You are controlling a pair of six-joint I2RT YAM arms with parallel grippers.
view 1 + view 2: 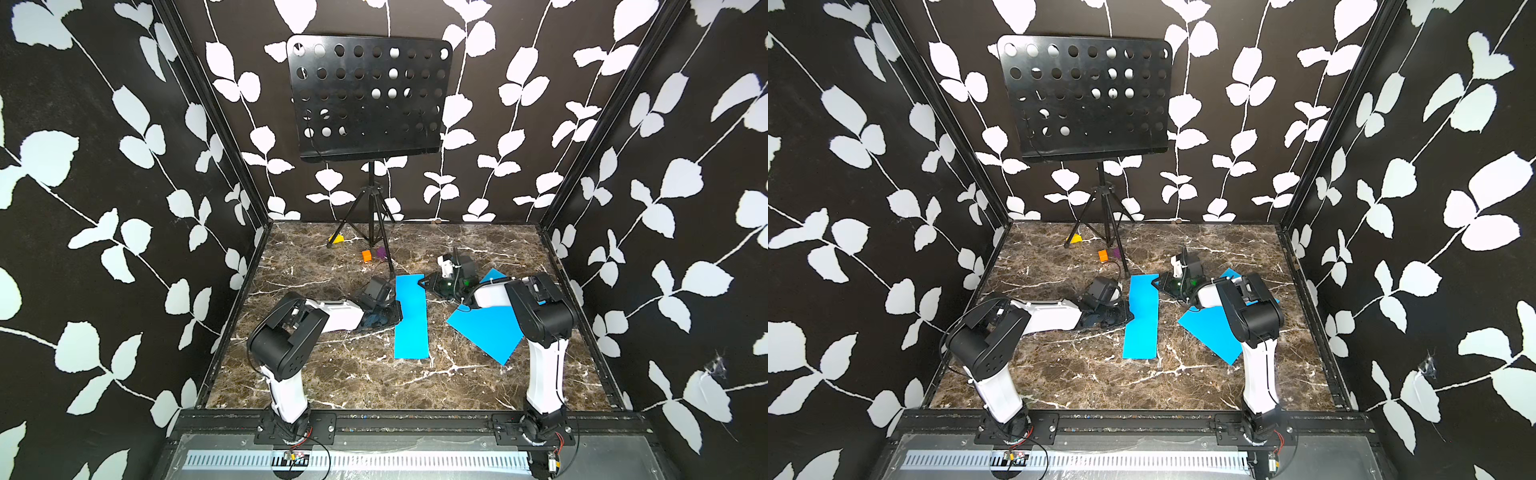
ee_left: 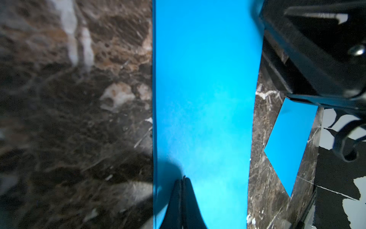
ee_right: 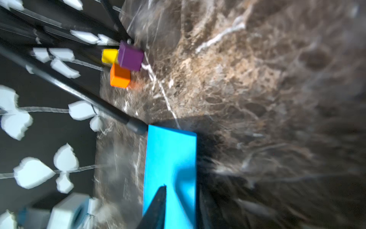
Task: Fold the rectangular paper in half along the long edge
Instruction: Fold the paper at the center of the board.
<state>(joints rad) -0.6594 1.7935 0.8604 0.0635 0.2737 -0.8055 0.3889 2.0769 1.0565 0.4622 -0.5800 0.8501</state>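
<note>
**Creasing stage, two arms.** The blue paper (image 1: 411, 328) lies flat at mid-bench (image 1: 353, 382) as a narrow strip running away from the arm bases. It appears already doubled along its length. A second blue sheet (image 1: 486, 332), unfolded, lies near it and partly under the right arm.

**Hazards (judged).**
- If the crease is only lightly set, the top layer may spring open once pressure comes off.
- A sideways drag by either claw could slide one layer over the other and skew the edges, since nothing pins the strip's near end.
- One leg of the music stand (image 1: 365, 95) ends just beside the strip's far corner, so a sweep along the strip could snag on it.

**Pose.**
- The left arm reaches low with its elbow raised and forearm nearly level. The left claw (image 2: 183, 178) has its fingers together, tips resting on the strip close to its left long edge.
- The right arm rises from its base, then bends inward, with its wrist turned toward the strip's far end. The right claw (image 3: 164, 186) shows as a single dark wedge over the paper, but it is slightly open.
</note>
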